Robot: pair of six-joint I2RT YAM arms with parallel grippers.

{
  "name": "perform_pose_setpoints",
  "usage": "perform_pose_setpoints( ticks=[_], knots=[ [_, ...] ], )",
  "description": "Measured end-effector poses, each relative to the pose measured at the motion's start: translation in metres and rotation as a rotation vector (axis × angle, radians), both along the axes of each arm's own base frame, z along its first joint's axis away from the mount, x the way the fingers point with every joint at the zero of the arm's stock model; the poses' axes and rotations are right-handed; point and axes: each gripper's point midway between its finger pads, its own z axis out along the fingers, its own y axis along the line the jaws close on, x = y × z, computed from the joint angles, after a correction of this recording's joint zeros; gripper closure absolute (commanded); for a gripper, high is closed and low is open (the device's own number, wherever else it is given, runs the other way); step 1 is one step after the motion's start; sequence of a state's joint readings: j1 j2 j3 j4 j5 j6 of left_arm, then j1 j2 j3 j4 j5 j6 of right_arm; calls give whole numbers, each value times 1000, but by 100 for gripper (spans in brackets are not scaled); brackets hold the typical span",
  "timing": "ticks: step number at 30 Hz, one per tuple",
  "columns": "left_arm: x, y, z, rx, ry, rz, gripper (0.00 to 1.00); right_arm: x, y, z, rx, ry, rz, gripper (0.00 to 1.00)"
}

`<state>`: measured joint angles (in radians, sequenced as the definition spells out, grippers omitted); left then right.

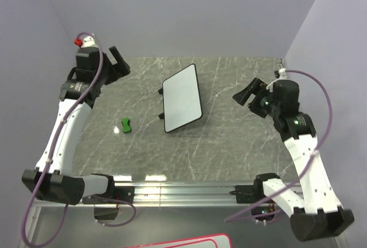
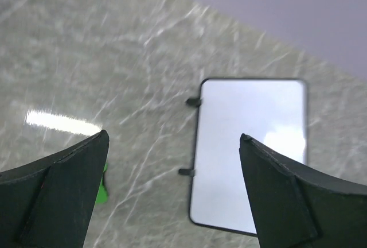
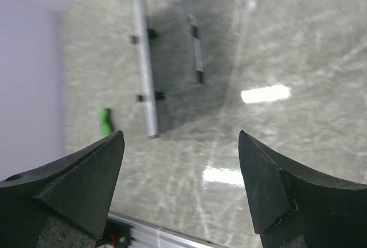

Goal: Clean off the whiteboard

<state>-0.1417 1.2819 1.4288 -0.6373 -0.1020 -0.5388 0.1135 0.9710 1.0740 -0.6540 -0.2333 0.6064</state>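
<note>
The whiteboard (image 1: pixel 182 98) is a white rectangle with a thin black rim and two small black feet on its left edge. It sits mid-table and its face looks blank. It also shows in the left wrist view (image 2: pixel 249 144) and, nearly edge-on, in the right wrist view (image 3: pixel 144 58). My left gripper (image 1: pixel 117 64) is open and empty, raised at the far left, well left of the board; the same shows in its wrist view (image 2: pixel 175 136). My right gripper (image 1: pixel 248 94) is open and empty, raised to the right of the board (image 3: pixel 180 134).
A tiny green block (image 1: pixel 126 126) lies on the marble table left of the board, and shows in both wrist views (image 2: pixel 102 188) (image 3: pixel 105 120). A metal rail (image 1: pixel 183 190) runs along the near edge. A pink-edged white panel (image 1: pixel 183 241) lies below it. Walls close three sides.
</note>
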Motion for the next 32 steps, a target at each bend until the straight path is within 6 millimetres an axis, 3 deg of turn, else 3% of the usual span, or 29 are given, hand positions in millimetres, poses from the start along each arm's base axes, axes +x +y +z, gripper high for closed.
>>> perform_pose_setpoints(
  ticks=[2,5,11,18,28,32],
  knots=[
    [-6,0,30,-11,-70,-2,1,-12,2,25,35,-83,3,10],
    [-13,3,50,-13,-111,6,1,-24,2,57,74,-201,-1,4],
    [-13,6,48,-14,-83,32,1,-30,-2,92,88,-326,-26,0],
    [-12,2,48,-50,-81,33,1,-36,-7,100,80,-361,-46,0],
    [-7,-8,62,-93,-71,-3,1,-74,-9,109,19,-452,-25,0],
    [-12,-9,66,-96,-62,-7,1,-84,-5,103,-2,-473,14,0]
  ],
)
